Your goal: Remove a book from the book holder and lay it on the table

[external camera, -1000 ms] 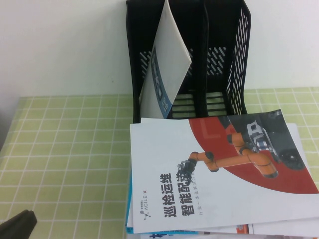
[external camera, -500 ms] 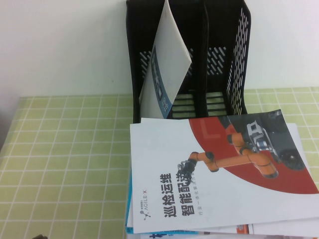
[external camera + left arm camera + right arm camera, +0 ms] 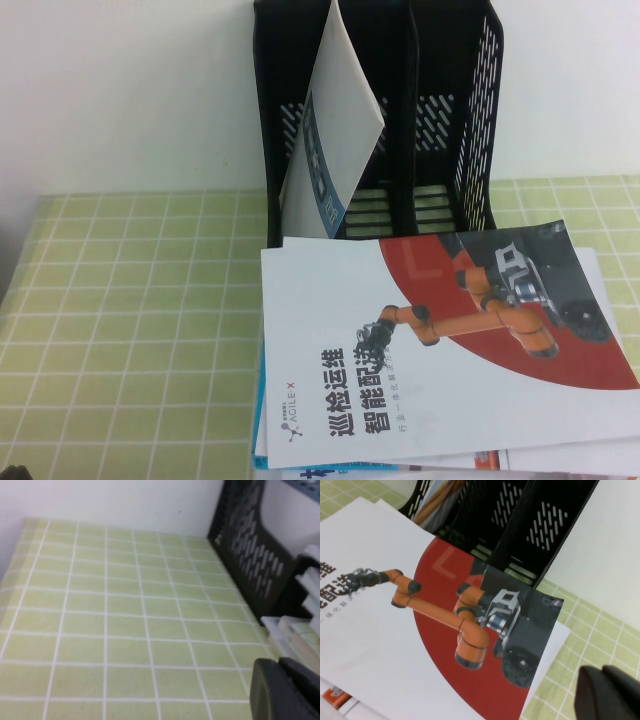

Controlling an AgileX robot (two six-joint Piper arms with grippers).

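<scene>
While the book (image 3: pixel 430 350) lies flat on the desk (image 3: pixel 140 300) atop a pile of other brochures (image 3: pixel 480 462), just in front of the book holder (image 3: pixel 440 120), neither claw shows clearly in the high view; only a dark bit at the bottom-left corner. A white-grey booklet (image 3: pixel 335 130) leans in a left compartment. Book's lower right corner is cut off.

Left wrist view: left claw (image 3: pixel 285 690) is a dark blur over bare tiles, beside the holder & stack edges, apart from the book; can't tell if it's spread or pressed together.

Right wrist view: right claw (image 3: pixel 607 695) hangs over the desk near the book's corner, not touching it, pressed together, holding nothing.
</scene>
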